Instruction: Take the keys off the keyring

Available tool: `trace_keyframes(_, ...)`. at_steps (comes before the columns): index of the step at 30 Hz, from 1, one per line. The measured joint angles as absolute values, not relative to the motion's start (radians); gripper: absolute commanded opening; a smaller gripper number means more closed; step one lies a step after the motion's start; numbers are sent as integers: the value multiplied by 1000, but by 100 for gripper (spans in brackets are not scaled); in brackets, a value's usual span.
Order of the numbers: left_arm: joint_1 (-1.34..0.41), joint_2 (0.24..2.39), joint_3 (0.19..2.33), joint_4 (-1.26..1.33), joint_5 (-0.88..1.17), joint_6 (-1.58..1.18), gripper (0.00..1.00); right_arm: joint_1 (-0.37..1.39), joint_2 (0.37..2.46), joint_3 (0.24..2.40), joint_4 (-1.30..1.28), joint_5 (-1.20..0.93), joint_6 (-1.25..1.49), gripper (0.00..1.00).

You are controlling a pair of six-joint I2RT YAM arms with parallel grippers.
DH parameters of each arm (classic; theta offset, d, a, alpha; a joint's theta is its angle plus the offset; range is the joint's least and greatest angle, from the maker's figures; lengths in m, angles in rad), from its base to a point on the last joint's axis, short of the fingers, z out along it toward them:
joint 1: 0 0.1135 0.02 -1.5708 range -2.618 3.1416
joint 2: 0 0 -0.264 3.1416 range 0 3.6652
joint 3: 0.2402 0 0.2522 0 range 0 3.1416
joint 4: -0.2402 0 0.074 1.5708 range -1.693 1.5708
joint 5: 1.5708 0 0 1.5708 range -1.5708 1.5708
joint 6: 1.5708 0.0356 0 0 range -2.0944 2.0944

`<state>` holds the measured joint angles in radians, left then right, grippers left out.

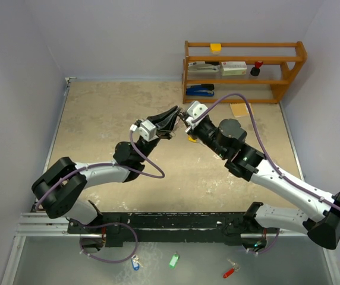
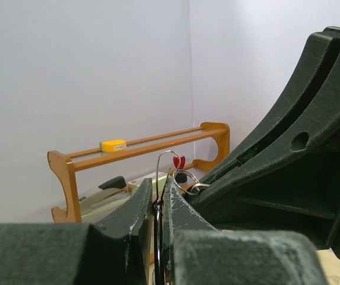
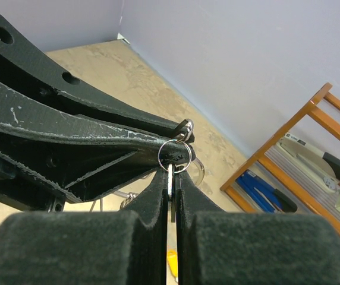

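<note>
Beige speckled tabletop [image 1: 98, 127], lavender walls, wooden shelf [image 1: 244, 71] far right. Above mid-table, left gripper [image 1: 178, 120] pinches the upright keyring [image 2: 165, 157]; right gripper [image 3: 171, 171] clamps a silver key [image 3: 170, 191], blade lengthwise between its fingers

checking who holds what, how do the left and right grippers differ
The left gripper is shut on the thin keyring wire; the right gripper is shut on a flat silver key. In the top view the left gripper points in from the left, the right gripper from the right. Shared: both shut, tips meeting above the table.
</note>
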<state>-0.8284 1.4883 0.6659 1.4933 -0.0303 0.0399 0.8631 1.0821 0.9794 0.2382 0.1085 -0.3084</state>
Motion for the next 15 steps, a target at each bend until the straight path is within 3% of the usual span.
trace_keyframes(15, -827, 1437, 666, 1401, -78, 114, 0, 862, 1126, 984, 273, 104, -290, 0)
